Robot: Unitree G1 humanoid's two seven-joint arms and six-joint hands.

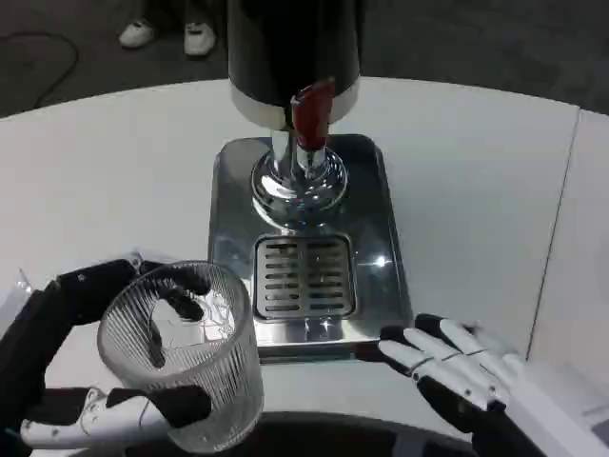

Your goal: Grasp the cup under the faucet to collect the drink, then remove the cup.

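A clear ribbed glass cup (186,357) is held in the air at the lower left, gripped by my left hand (114,381), whose black fingers wrap its far side and near base. The cup looks empty. The drink dispenser (293,57) rises at the top centre with a red tap handle (312,114) over a chrome column (297,186). Its steel base plate (376,190) carries a slotted drip grille (304,276), and the cup is left of and nearer than that grille. My right hand (452,367) lies at the plate's front right corner, fingers spread, holding nothing.
The round white table (105,181) stretches left and right of the dispenser. Its front edge curves just below the cup. A table seam (557,219) runs down the right side. A person's white shoes (166,36) stand on the dark floor beyond.
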